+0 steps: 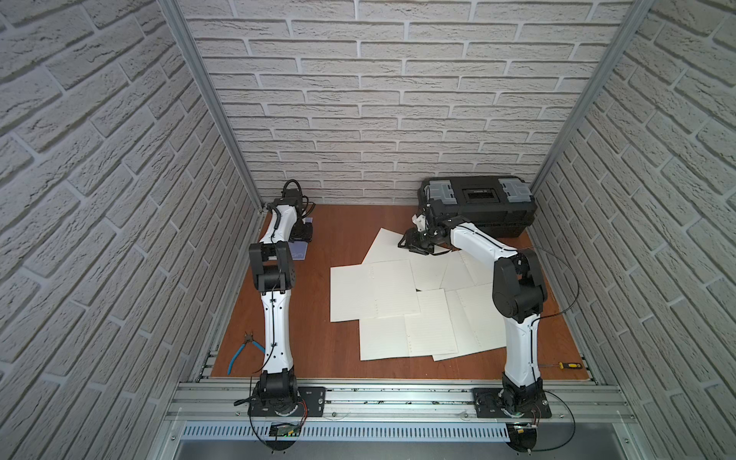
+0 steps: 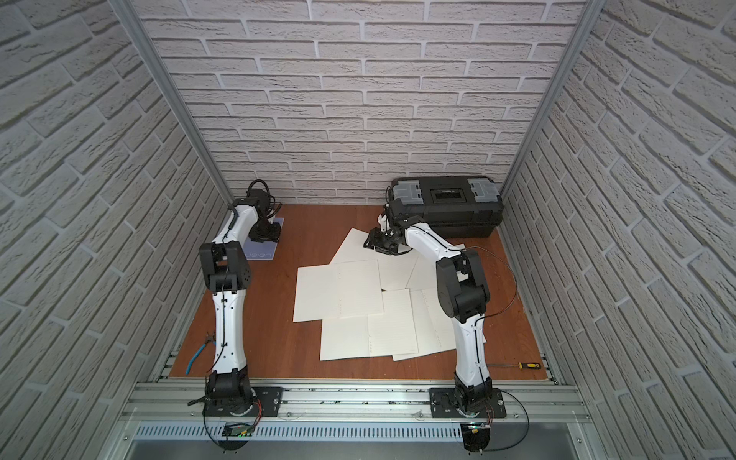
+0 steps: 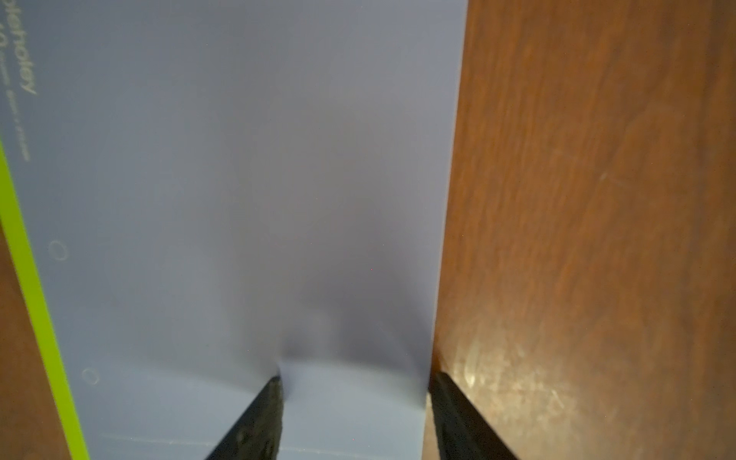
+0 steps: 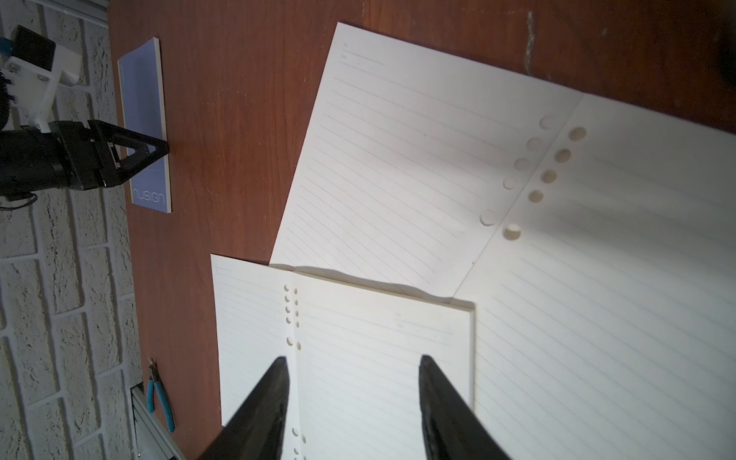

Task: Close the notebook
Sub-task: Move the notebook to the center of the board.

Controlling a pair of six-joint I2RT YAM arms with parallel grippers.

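The notebook (image 1: 299, 251) (image 2: 263, 251) lies at the far left of the table, its lavender cover facing up. In the right wrist view the notebook (image 4: 145, 119) lies flat with its pages under the cover. My left gripper (image 1: 302, 235) (image 2: 267, 235) (image 4: 161, 149) is right over it. Seen from the left wrist, the cover (image 3: 239, 179) fills much of the picture. The left gripper (image 3: 356, 382) is open there, with one tip on the cover and the other just past its edge. My right gripper (image 1: 410, 243) (image 4: 352, 362) hangs open above open notebooks, holding nothing.
Several open lined notebooks (image 1: 374, 290) (image 4: 398, 159) cover the middle and right of the wooden table. A black toolbox (image 1: 478, 203) stands at the back right. Blue-handled pliers (image 1: 243, 354) lie front left and a screwdriver (image 1: 569, 365) lies front right. Brick walls close three sides.
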